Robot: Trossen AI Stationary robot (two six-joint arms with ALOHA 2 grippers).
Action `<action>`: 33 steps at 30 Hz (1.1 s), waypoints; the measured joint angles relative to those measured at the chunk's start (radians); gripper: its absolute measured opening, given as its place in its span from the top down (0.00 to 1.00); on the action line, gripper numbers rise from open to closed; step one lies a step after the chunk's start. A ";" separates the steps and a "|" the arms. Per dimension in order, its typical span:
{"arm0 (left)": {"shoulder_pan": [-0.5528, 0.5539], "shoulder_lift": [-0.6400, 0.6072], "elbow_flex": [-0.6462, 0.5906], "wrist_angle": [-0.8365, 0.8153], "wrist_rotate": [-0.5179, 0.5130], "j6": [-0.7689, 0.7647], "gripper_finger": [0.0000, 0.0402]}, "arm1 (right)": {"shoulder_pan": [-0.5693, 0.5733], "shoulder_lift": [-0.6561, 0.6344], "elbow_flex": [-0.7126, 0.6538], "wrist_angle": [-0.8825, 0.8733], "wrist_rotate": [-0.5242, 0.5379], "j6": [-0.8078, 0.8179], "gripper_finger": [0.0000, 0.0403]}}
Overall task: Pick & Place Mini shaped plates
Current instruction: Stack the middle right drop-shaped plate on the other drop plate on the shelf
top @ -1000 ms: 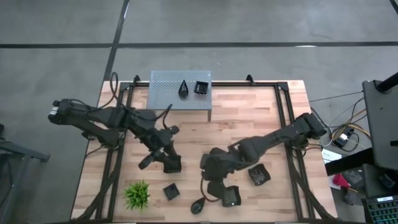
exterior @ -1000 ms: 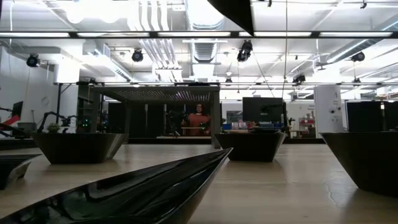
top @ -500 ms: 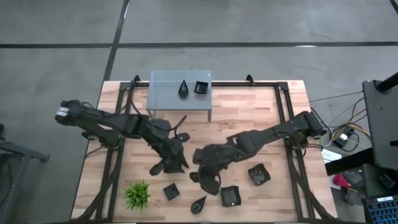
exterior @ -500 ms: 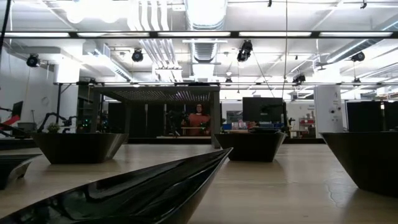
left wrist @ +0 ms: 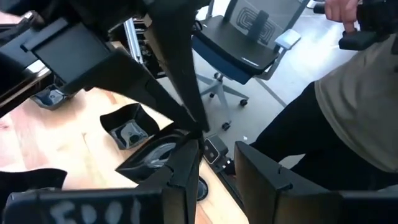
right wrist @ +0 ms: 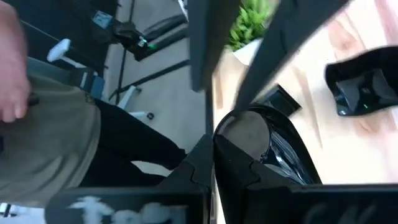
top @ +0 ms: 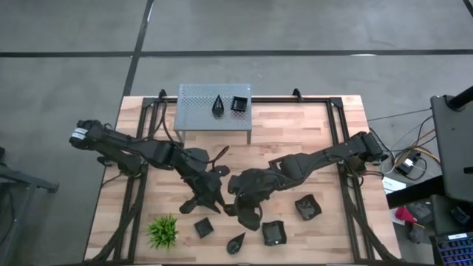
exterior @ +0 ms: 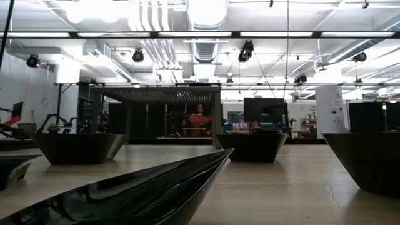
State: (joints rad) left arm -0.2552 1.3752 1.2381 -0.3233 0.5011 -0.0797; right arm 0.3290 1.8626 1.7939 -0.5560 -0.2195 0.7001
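The left end effector (top: 207, 199) and right end effector (top: 246, 209) met mid-worktop; loose plates (top: 272, 233) lay just beyond, toward the near edge, nearer the right; neither grip was readable

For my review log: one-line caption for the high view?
Both arms meet mid-table above small glossy black dishes; two more sit on the grey perforated shelf.

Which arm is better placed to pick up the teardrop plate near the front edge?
Right, probably. The right claw hangs high up, behind the teardrop plate; the left claw sits farther off, nearer a square plate.
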 joint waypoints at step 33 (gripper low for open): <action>-0.007 0.000 0.000 -0.024 0.037 0.042 0.99 | -0.001 0.000 0.000 0.068 -0.018 -0.023 0.98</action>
State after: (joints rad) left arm -0.2619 1.3750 1.2385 -0.3473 0.5382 -0.0373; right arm 0.3283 1.8626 1.7935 -0.4883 -0.2371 0.6769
